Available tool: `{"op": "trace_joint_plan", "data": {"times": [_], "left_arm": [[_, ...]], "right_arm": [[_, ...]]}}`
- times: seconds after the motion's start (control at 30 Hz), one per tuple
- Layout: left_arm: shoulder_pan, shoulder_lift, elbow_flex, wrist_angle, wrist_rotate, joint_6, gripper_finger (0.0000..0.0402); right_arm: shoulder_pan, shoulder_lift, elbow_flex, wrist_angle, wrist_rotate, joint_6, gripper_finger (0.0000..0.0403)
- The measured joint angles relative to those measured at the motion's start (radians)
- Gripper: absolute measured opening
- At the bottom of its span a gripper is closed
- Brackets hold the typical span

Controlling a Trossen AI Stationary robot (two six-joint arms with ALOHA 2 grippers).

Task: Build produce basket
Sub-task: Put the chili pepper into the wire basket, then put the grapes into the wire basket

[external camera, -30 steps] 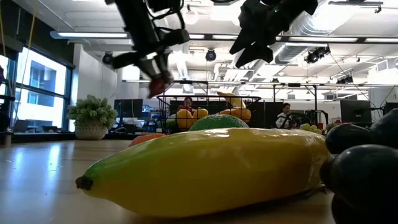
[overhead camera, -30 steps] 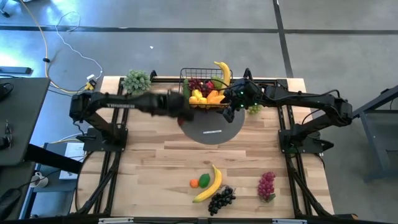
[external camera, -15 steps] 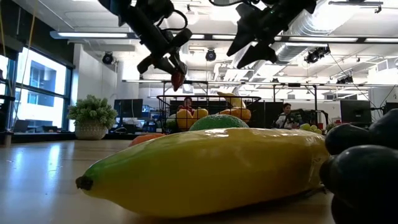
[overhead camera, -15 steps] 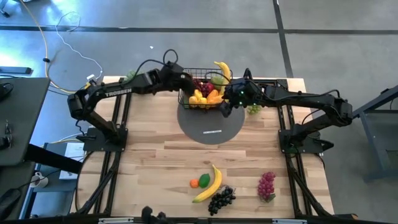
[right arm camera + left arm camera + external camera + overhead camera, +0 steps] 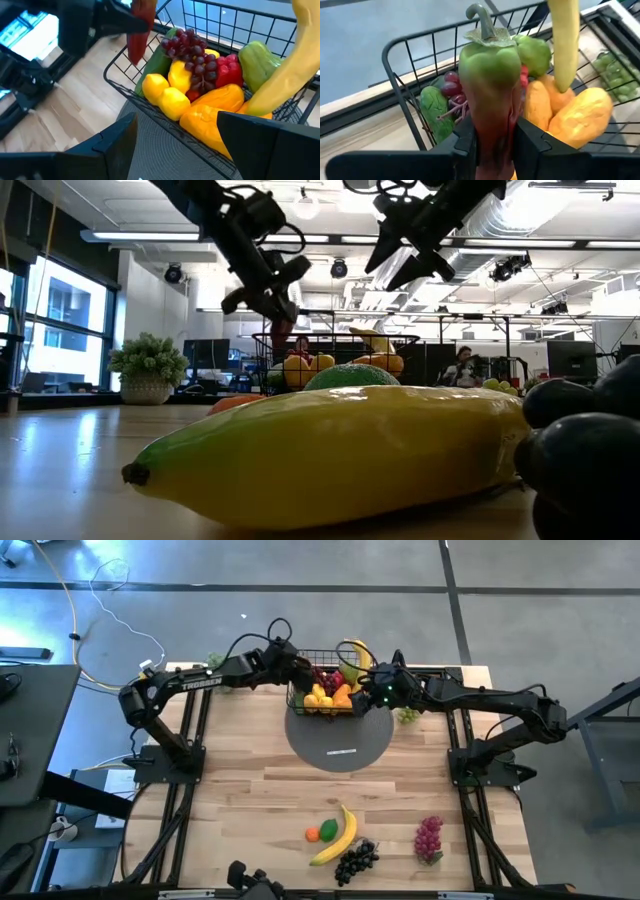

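Note:
The black wire basket [image 5: 303,657] stands on a grey round mat [image 5: 338,740] at the table's far side. It is filled with produce: lemons [image 5: 165,95], purple grapes [image 5: 192,55], an orange piece [image 5: 215,112] and a banana [image 5: 290,75]. My left gripper [image 5: 291,668] hangs over the basket's left rim, shut on a pepper [image 5: 490,70] with a green top and a red body. My right gripper [image 5: 371,692] stands open just off the basket's right near corner, nothing between its fingers [image 5: 115,140]. My left gripper pinches the pepper's red lower body [image 5: 492,132] between its two fingers. The fingers come slanting down from the table's left. The green stem end [image 5: 482,20] sticks out above the fingers. The pepper is lifted clear, above the basket's left rim.
Loose produce lies near the table's front edge: a banana [image 5: 335,837], an orange [image 5: 328,830], black grapes [image 5: 356,860] and purple grapes [image 5: 429,837]. Green grapes [image 5: 408,715] lie right of the basket. A pale green leafy bunch [image 5: 147,365] stands at the far left.
My left gripper has swung from the mat's left edge toward the table's far edge, carrying the pepper, and now hangs over the basket's left rim; it turned as it went. My right gripper has rolled in place.

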Motion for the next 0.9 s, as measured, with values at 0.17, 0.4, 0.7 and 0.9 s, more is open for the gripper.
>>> {"op": "trace_joint_plan", "data": {"times": [0.17, 0.4, 0.7, 0.9], "left_arm": [[0.000, 0.039, 0.000, 0.002, 0.000, -0.002, 0.0086], [0.000, 0.057, 0.000, 0.004, -0.001, -0.008, 0.0129], [0.019, 0.057, 0.000, 0.006, -0.005, 0.096, 0.0182], [0.041, 0.048, 0.007, -0.001, -0.006, 0.167, 0.0194]], "right_arm": [[0.000, 0.000, 0.000, 0.002, 0.005, 0.031, 0.0255], [0.000, 0.000, 0.000, 0.002, 0.020, 0.056, 0.0255], [0.000, 0.000, 0.000, 0.001, 0.027, 0.095, 0.0255], [0.000, 0.000, 0.000, 0.001, 0.028, 0.113, 0.0255]]}}
